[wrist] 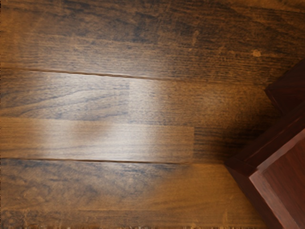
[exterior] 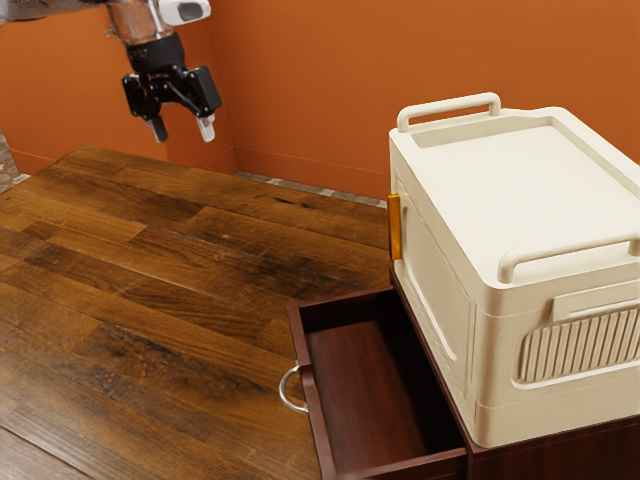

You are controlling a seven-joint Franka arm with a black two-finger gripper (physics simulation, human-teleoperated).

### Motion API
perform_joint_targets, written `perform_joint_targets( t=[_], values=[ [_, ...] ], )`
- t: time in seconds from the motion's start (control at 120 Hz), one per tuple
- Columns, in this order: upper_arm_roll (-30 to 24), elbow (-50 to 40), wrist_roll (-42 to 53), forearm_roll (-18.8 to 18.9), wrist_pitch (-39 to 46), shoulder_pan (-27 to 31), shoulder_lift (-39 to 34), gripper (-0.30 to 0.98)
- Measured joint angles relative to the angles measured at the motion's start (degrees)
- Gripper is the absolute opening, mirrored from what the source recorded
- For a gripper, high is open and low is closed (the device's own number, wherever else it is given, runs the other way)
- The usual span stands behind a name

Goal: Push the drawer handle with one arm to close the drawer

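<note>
Our fingers [exterior: 182, 129] are open, with a gap between them, and they hold nothing. They are up in the air over the far end of the wooden bench [exterior: 150, 270], well apart from the drawer [exterior: 365, 390]. The drawer sticks out of its dark cabinet [exterior: 560, 455], and its shiny handle [exterior: 283, 388] is on the front, on the side toward the exterior view's left. We think we are at the very first step, getting over to the handle. Next we need to come down low in front of it, line up with its middle, and then push straight toward the cabinet. If we push from one side, the drawer may get stuck.

The handle looks like metal, thin and round like a bow. The drawer is a red-brown box with flat walls and sharp corners. A big cream box [exterior: 545, 175] sits on the cabinet, smooth, with round bars on top and thin ridges on one side. The bench has long brown boards with dark wavy lines.
</note>
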Motion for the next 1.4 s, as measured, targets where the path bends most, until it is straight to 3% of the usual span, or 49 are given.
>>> perform_joint_targets(
  t=[0.1,0.2,0.283,0.417,0.508,0.675,0.842,1.1,1.4],
  values=[
    [-2.7,-7.5,-1.1,2.4,1.8,0.2,-4.5,0.69],
    [-2.7,-25.7,-1.9,5.2,4.9,-2.4,-16.6,0.68],
    [-1.8,-40.2,-2.4,7.0,7.7,-1.2,-25.1,0.68],
    [6.7,-59.9,-1.1,11.8,17.1,-14.9,-36.9,0.61],
    [4.8,-70.2,0.0,14.9,23.8,-17.1,-44.6,0.50],
    [-1.9,-76.0,1.7,15.2,33.8,-20.7,-45.4,0.25],
    [-11.1,-77.5,2.9,7.9,40.8,-21.2,-44.4,0.11],
    [-19.1,-77.3,3.9,-1.1,45.9,-21.1,-42.1,0.04],
    [-19.5,-74.3,4.6,-2.7,49.4,-21.1,-36.4,0.02]
  ],
)
